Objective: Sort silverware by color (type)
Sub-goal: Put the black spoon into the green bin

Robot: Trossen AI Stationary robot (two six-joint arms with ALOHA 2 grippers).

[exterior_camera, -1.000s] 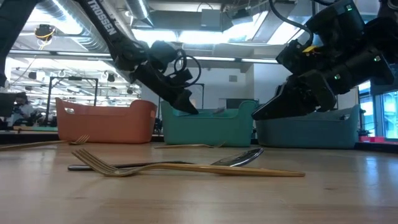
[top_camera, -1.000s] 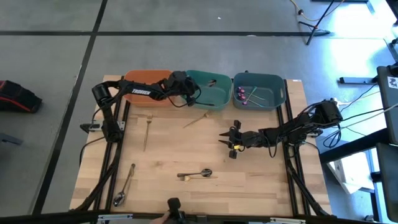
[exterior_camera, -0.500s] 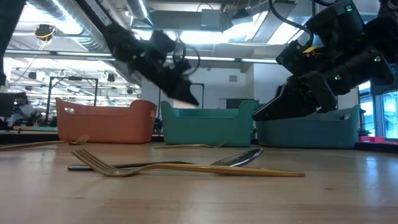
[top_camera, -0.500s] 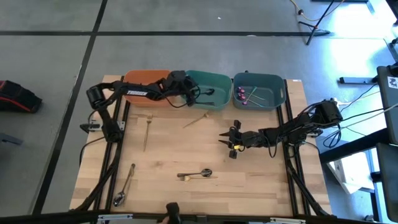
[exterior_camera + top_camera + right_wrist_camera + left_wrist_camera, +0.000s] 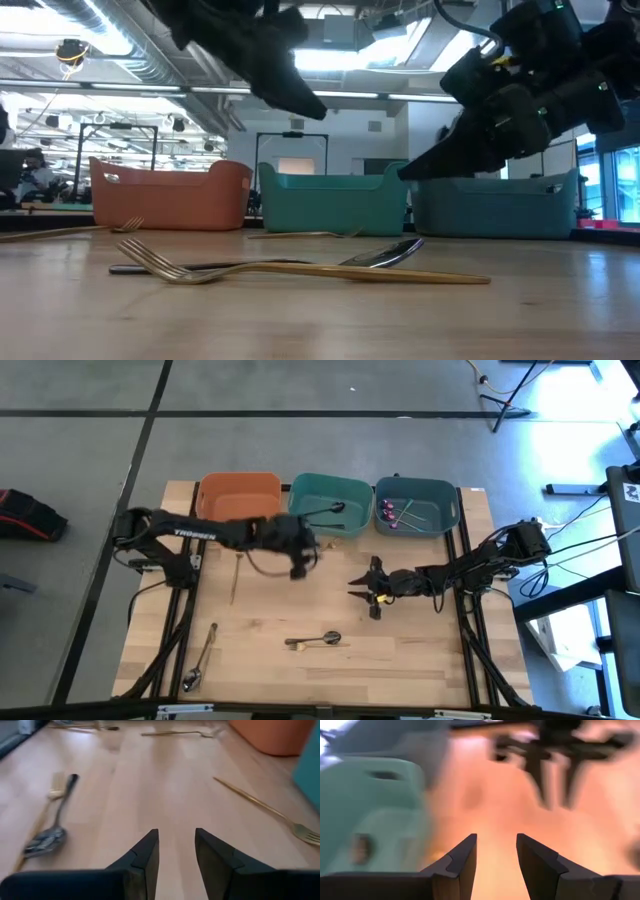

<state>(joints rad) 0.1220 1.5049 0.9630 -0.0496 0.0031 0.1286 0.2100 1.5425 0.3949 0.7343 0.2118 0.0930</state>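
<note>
Silverware lies in several places on the wooden table (image 5: 420, 650) and in two of the three bins along its far edge. Orange bin (image 5: 238, 494) shows no contents that can be made out; teal bin (image 5: 335, 505) holds a dark spoon (image 5: 325, 510) and another dark piece; blue-grey bin (image 5: 420, 505) holds purple-blue pieces (image 5: 393, 513). On the tabletop, a gold fork (image 5: 237, 572) lies just in front of the orange bin, and a second gold fork (image 5: 267, 811) lies in front of the teal bin, its handle partly hidden under the left arm in the high view. Near the table's middle front, a dark spoon crossed over a gold fork (image 5: 312, 640) rest touching each other. At the front left corner lies another dark spoon (image 5: 200, 658). Left gripper (image 5: 298, 556) hangs above the table in front of the orange and teal bins, jaws parted with nothing between them. Right gripper (image 5: 362, 587) hovers over the centre-right of the table, well apart from the bins, jaws likewise parted and holding nothing.
</note>
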